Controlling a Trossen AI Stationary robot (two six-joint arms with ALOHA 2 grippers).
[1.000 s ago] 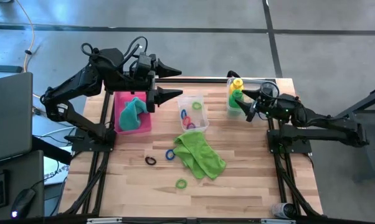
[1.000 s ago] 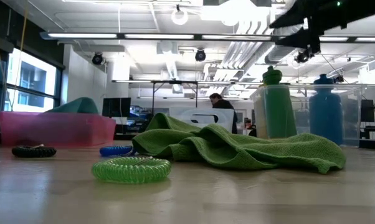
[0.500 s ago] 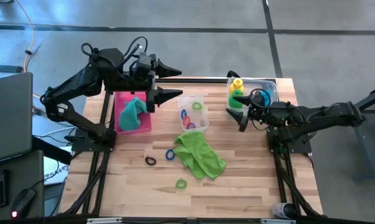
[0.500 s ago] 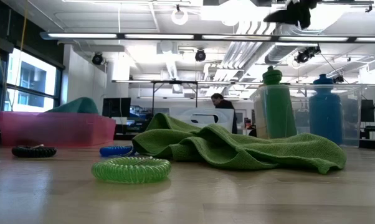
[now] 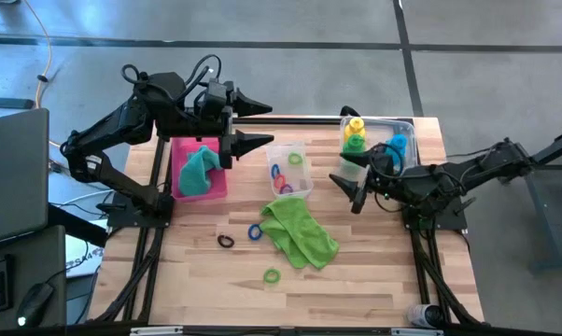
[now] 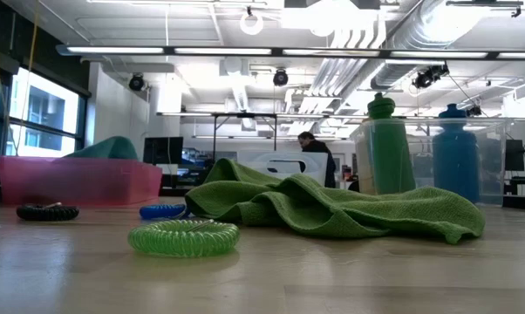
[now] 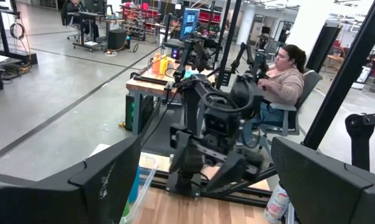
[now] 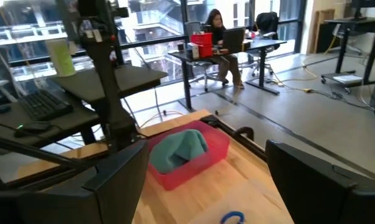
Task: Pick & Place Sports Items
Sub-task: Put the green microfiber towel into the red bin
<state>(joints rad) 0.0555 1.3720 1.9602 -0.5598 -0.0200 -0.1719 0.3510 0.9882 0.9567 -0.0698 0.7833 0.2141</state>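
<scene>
Right gripper (image 5: 348, 189) hovered with fingers spread, empty, left of box (image 5: 407, 124) holding bottles. Lime towel (image 5: 300, 231) lay on table, near and left of it (likely next pick). Best approach: descend over bunched fold, pinch high. Left gripper (image 5: 255, 122), fingers apart, waited high up, behind and right of pink tray (image 5: 176, 161).

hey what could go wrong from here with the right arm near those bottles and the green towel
The right gripper, open and empty, sits close beside the clear box holding the bottles; a careless swing could knock it. If it goes for the lime green towel, the blue ring touching the towel's edge may get dragged along.
</scene>
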